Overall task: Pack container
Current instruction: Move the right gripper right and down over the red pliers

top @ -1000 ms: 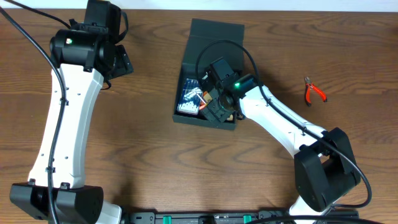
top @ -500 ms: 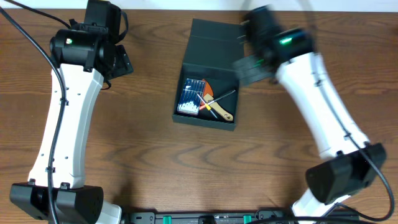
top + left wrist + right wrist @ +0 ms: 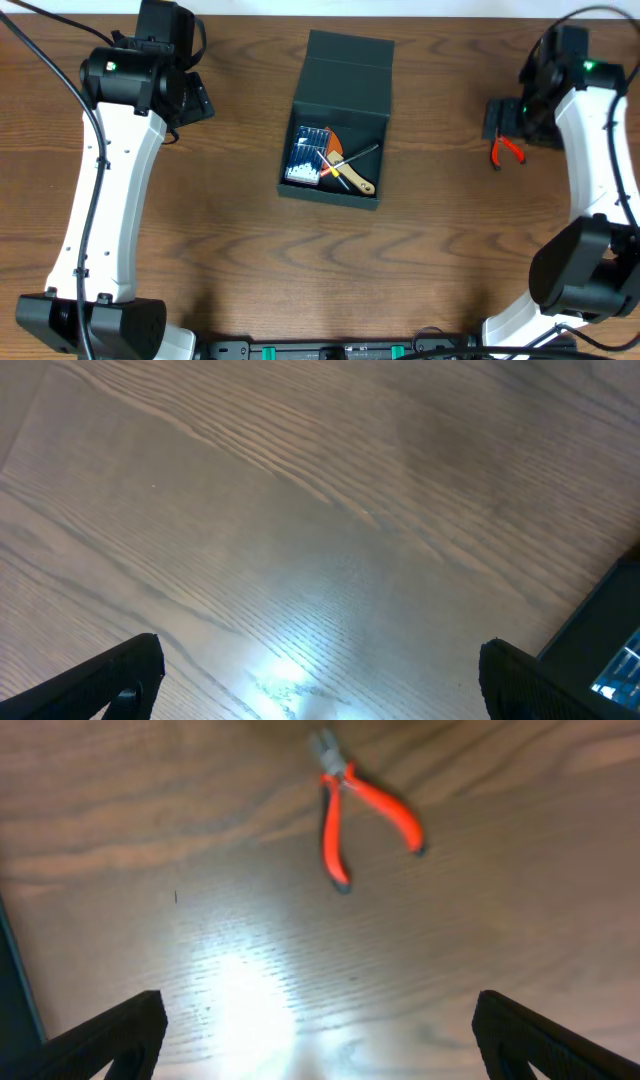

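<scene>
The dark container lies open mid-table with its flap lid folded back. Inside it are a small blue case of silver bits, an orange tool and a small screwdriver. Red-handled pliers lie on the table at the right; they also show in the right wrist view. My right gripper is open and empty, right above the pliers; its fingertips frame bare wood. My left gripper is open and empty, left of the container.
The wooden table runs to a pale far edge at the top. The left arm's white links stretch along the left side, the right arm's along the right edge.
My right arm has swung out of the container and across to the right, ending above the red pliers. The tools it was over now lie uncovered in the container. The left arm has not moved.
</scene>
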`<action>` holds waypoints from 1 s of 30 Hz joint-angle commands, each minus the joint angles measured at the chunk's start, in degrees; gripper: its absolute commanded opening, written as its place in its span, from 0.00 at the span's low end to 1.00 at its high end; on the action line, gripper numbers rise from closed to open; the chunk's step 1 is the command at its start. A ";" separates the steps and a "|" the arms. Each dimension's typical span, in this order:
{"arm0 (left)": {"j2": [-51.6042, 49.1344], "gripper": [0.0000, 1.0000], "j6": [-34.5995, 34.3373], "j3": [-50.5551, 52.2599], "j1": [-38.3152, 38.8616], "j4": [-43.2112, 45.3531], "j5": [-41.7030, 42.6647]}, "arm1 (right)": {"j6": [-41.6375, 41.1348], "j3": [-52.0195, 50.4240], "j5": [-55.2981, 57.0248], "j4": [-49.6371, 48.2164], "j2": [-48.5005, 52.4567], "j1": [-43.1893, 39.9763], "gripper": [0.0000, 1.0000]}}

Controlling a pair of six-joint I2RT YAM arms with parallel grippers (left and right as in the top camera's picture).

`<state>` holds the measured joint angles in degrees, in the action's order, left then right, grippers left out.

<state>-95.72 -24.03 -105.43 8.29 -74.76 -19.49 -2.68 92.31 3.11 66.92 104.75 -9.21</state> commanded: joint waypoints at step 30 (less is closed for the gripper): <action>-0.17 0.99 -0.50 -0.13 -0.24 -0.22 -0.61 | 9.49 -14.69 -0.15 -19.21 9.33 1.01 0.99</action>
<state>-95.72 -24.03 -105.43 8.29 -74.76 -19.51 2.94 77.49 2.37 48.47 113.99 -8.56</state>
